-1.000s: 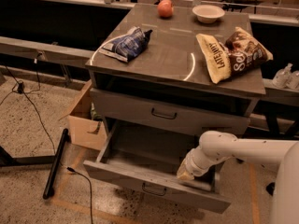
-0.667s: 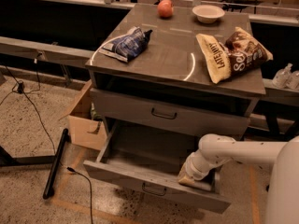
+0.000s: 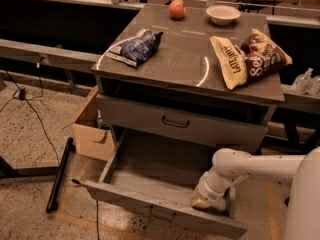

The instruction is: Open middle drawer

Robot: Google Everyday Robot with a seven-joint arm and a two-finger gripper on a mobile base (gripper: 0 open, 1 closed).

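Observation:
The grey cabinet shows an upper drawer, shut, with a dark wire handle. Below it the middle drawer stands pulled far out towards me. Its floor is bare and its small handle sits on the front. My white arm comes in from the right. My gripper is down inside the drawer's right front corner, against the inside of the front panel. The lowest drawer is hidden under the open one.
On the cabinet top lie a blue chip bag, an apple, a white bowl, and a yellow and brown snack bag. A cardboard box stands left of the cabinet. A black bar and cables lie on the floor.
My arm and gripper have moved slightly towards the front, and the open drawer has come out a little further.

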